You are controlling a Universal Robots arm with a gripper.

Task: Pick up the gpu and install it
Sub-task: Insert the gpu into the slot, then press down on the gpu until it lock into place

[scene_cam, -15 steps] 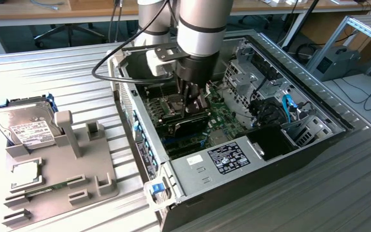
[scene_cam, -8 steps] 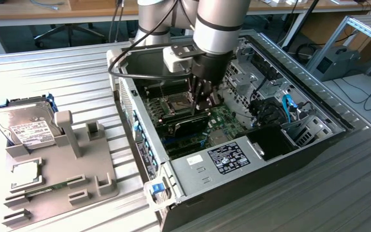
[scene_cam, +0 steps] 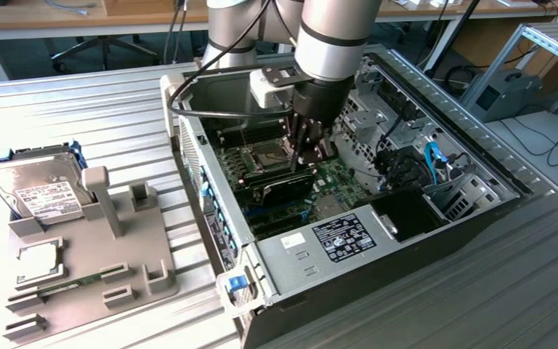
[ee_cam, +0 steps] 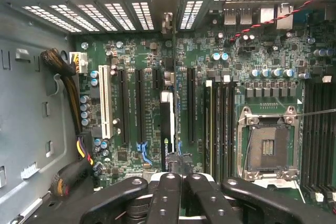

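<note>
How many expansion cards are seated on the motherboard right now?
1. The gpu stands edge-on in a middle slot, right by the fingers; the other expansion slots look empty. The fingers hide part of the board.

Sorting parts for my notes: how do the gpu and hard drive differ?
The gpu stands on edge on the motherboard inside the case; the hard drive rests outside on the grey holder. The gpu is black, the hard drive silver with a white label. Both are flat.
</note>
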